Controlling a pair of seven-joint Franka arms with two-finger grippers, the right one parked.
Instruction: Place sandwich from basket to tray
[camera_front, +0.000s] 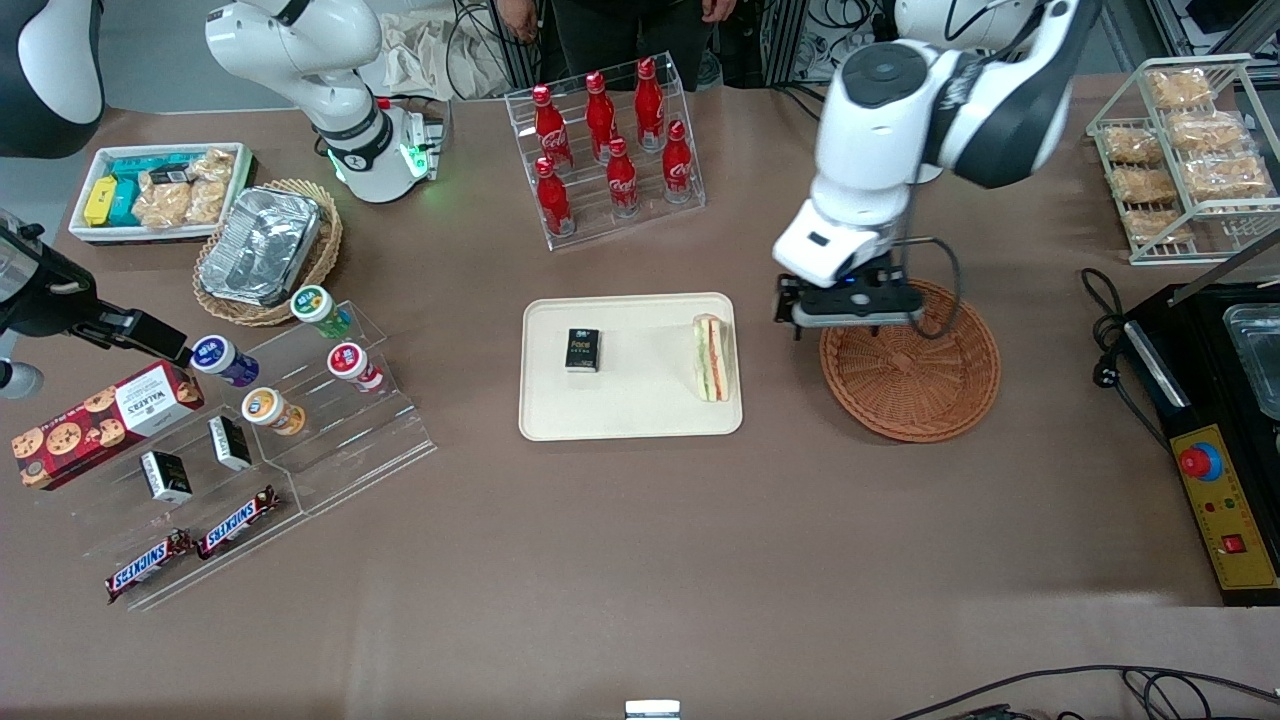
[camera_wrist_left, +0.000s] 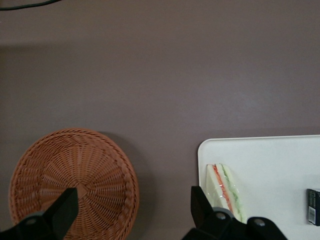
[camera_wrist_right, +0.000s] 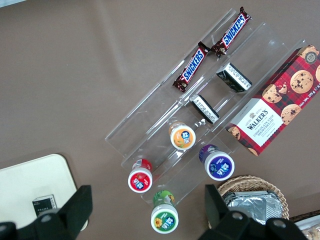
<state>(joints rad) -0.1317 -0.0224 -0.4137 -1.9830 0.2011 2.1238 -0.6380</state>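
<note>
- The table is bare brown along its near edge.
- Toward the parked arm's end, near the front, a clear stepped stand holds two Snickers bars, small black-and-white boxes and four round-lidded cups, with a red cookie box beside it.
- The tray lies mid-table. The sandwich lies on it along the short edge nearest the basket, filling layers facing up. A small black box lies on the tray too, well apart from the sandwich.
- The basket sits just beside the tray toward the working arm's end, with nothing in it.
- The gripper hangs above the gap between the basket's rim and the tray's edge, over the basket edge farther from the camera. Its fingers are spread wide and hold nothing.
- Farther off stand a rack of red cola bottles, a tan basket with a foil container, a white bin of snacks and a wire rack of packets.
</note>
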